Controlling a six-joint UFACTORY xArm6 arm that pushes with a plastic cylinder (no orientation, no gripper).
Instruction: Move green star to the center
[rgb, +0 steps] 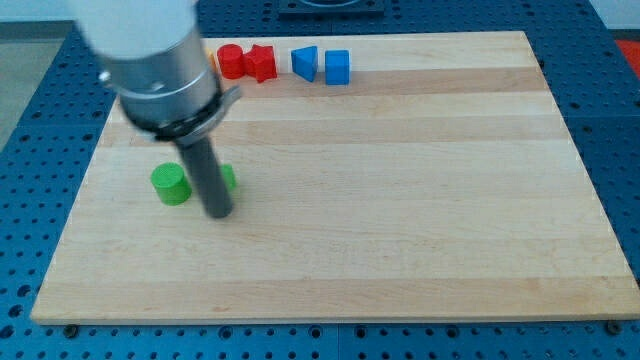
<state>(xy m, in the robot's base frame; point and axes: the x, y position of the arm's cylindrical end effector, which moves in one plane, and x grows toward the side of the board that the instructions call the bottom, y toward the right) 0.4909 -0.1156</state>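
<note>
The green star (229, 179) lies at the board's left, mostly hidden behind my rod, with only a sliver of green showing at the rod's right. My tip (219, 213) rests on the board just below and in front of it, apparently touching it. A green cylinder (170, 184) stands just left of the rod.
A red cylinder (231, 61), a red star-like block (261, 62), a blue triangular block (305, 62) and a blue cube (338, 67) line the top edge of the wooden board (400, 200). A yellow-orange block (210, 60) peeks out behind the arm.
</note>
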